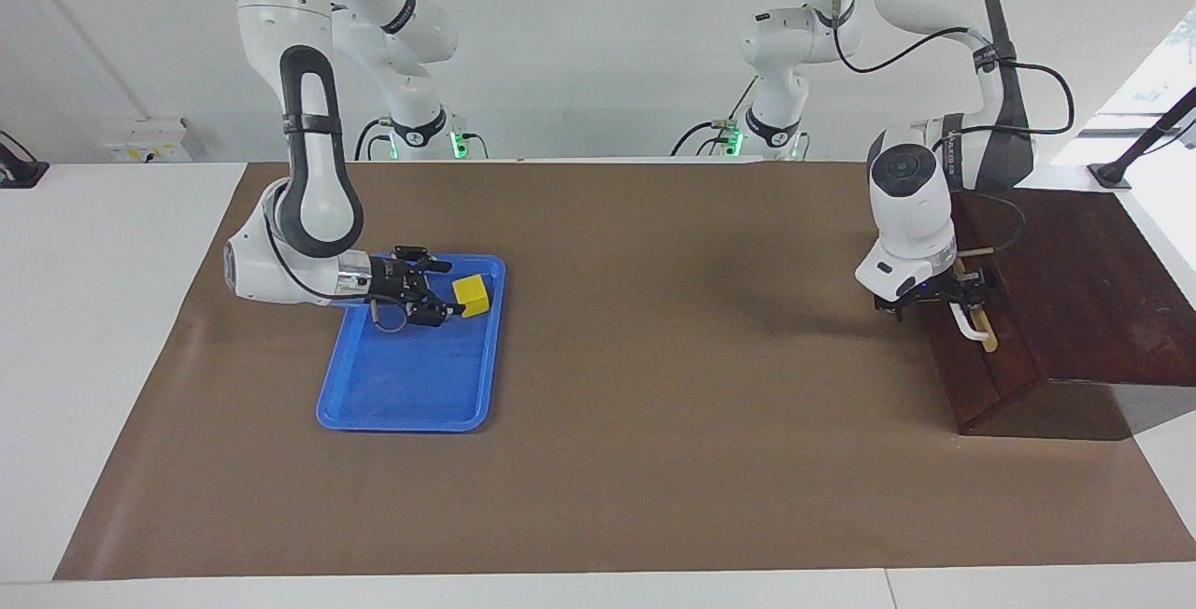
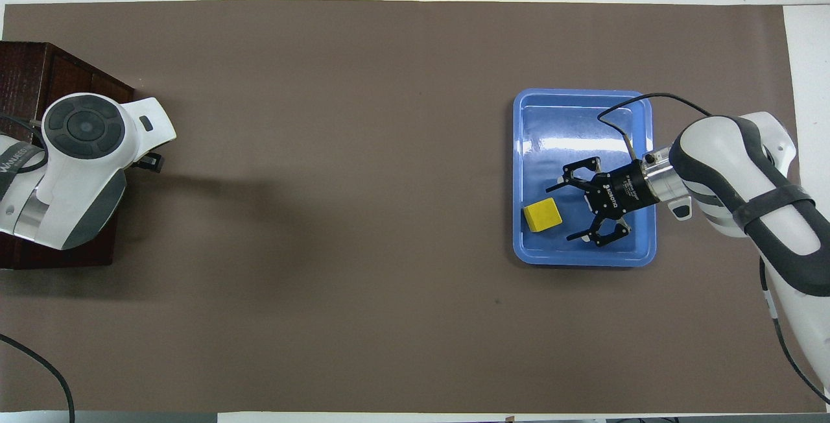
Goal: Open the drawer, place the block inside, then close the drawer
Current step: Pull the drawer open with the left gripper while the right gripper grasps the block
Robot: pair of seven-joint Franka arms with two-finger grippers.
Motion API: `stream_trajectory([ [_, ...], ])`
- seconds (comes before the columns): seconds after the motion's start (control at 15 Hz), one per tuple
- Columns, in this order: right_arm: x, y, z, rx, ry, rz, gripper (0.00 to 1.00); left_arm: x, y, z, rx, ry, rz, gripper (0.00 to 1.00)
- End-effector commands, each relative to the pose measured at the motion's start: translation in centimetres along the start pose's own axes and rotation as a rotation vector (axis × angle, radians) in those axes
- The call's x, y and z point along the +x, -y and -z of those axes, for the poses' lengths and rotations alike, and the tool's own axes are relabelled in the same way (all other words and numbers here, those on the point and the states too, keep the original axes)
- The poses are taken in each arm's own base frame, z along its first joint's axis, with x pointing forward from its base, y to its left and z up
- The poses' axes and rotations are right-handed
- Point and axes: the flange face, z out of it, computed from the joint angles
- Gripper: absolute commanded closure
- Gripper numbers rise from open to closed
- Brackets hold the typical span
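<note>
The block (image 1: pixel 472 295) sits in the blue tray (image 1: pixel 411 403), near the end of the tray that is closest to the robots. The tray lies on the brown mat (image 1: pixel 654 460), toward the right arm's end of the table.

The right gripper (image 2: pixel 563 210) is low in the tray with its fingers spread wide. The block is just in front of its open fingers, not between them yet. Nothing is being held.

I think the block is light and hard, like a toy cube. It has flat sides, so the fingers can squeeze two flat sides that face away from each other. It sits a bit turned, so a push on a corner could spin it or slide it on the smooth tray.

The drawer (image 1: pixel 981 361) is in the dark wooden box (image 1: pixel 1084 291) at the left arm's end of the table. It looks closed. Its white handle (image 1: pixel 972 327) should be stiff and good to pull.

The left gripper (image 1: pixel 944 296) is right at that handle. Its fingers are open, but I cannot tell if they touch the handle. From above, the left arm covers the handle and most of the box. The inside of the drawer is hidden.
</note>
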Motion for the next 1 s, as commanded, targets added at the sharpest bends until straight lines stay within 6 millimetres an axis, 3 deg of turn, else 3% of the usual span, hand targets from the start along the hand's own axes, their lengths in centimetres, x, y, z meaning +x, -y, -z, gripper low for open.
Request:
stream_trajectory([
  [0.0, -0.1, -0.2, 0.0, 0.039, -0.028, 0.027, 0.0, 0.0, -2.8, 0.8, -0.002, -0.029, -0.022, 0.0],
  [0.67, -0.3, -0.2, -0.4, 0.038, -0.037, 0.022, 0.0, 0.6, -5.6, 2.3, -0.023, -0.038, -0.023, 0.0],
  [0.94, -0.6, -0.5, -1.7, 0.014, -0.03, 0.025, 0.0, 0.8, -6.4, 2.8, -0.035, -0.043, -0.008, 0.0],
])
